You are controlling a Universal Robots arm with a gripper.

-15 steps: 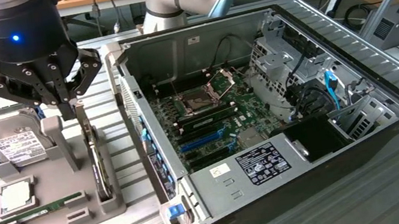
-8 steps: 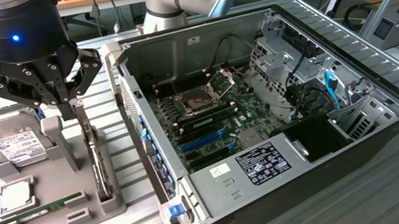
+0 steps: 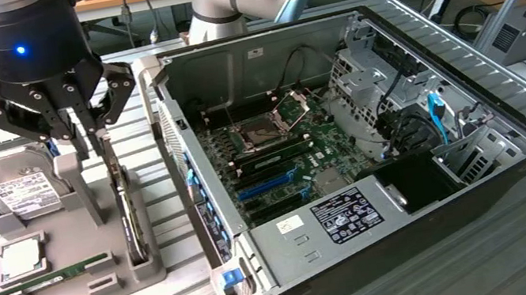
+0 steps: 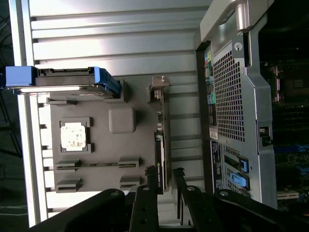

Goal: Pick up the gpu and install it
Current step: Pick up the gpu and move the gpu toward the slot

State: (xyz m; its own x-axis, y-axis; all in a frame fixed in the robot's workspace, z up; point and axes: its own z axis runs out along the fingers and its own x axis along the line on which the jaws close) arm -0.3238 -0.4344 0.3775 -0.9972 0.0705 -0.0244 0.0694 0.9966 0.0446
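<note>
Gray tray (image 3: pixel 54 242), at 9 o'clock from the computer case (image 3: pixel 283 268) in the exterior view, holds the gpu (image 3: pixel 130 218) on edge, bottom hidden; my gripper (image 3: pixel 95 143) above is slightly open.

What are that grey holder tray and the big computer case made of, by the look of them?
Holder tray: probably plastic, matte grey; its blocks and slots look moulded in one piece. Computer case: likely sheet metal, dull silvery finish; folded edges and punched vent holes suggest it.
</note>
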